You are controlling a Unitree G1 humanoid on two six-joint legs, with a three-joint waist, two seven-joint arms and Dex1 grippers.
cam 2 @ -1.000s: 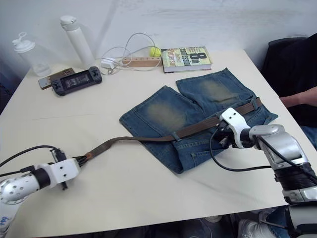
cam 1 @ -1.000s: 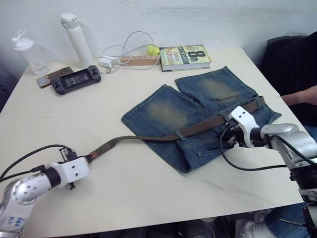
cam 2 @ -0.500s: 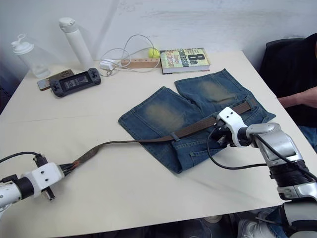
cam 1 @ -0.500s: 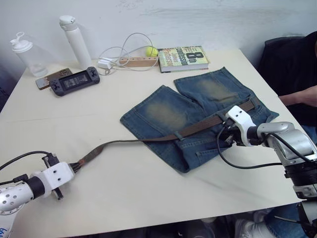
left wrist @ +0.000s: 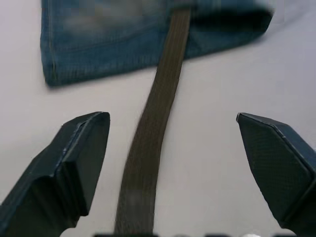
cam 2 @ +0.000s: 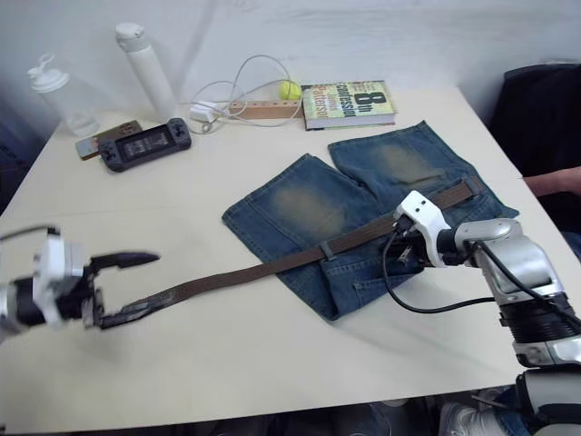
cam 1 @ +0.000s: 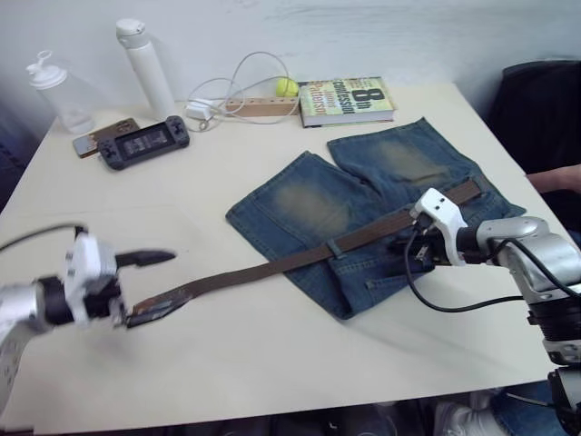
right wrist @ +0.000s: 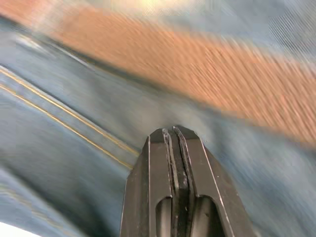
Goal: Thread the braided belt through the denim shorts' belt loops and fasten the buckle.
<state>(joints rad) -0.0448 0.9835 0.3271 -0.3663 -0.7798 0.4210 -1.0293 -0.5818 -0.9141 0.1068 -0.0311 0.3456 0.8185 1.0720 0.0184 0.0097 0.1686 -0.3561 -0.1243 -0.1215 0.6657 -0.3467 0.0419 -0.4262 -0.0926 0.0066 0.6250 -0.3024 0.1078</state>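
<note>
- Left eye view: the braided belt (cam 1: 272,268) runs in a long straight line from the denim shorts (cam 1: 363,213) out across the bare table (cam 1: 272,363) toward the robot's left.
- On the shorts, the belt lies along the waistband and passes under one of the belt loops (cam 1: 334,246) near the middle of the waist; its far end reaches the right edge of the shorts near the table's edge.
- The belt's free end lies on the table just beside the left gripper (cam 1: 145,286), whose fingers are spread wide apart; in the left wrist view the strap (left wrist: 153,133) runs up between the two fingers (left wrist: 74,163) without touching either.
- The right gripper (cam 1: 408,259) rests on the shorts just below the belt, on the right half of the waistband; in the right wrist view its fingers (right wrist: 173,192) are pressed together, tip down on the denim beside the strap. Whether any cloth is pinched between them I cannot tell.
- The shorts lie flat with both legs pointing away from the robot, a worn yellowish patch on each leg.
- Beyond the shorts a book (cam 1: 345,95) lies at the far edge of the table, with a yellow ball (cam 1: 287,87) and a white cable (cam 1: 231,86) just beside it.
- Farther left are a handheld game console (cam 1: 143,143), a white bottle (cam 1: 145,68) and a clear bottle (cam 1: 59,86).
</note>
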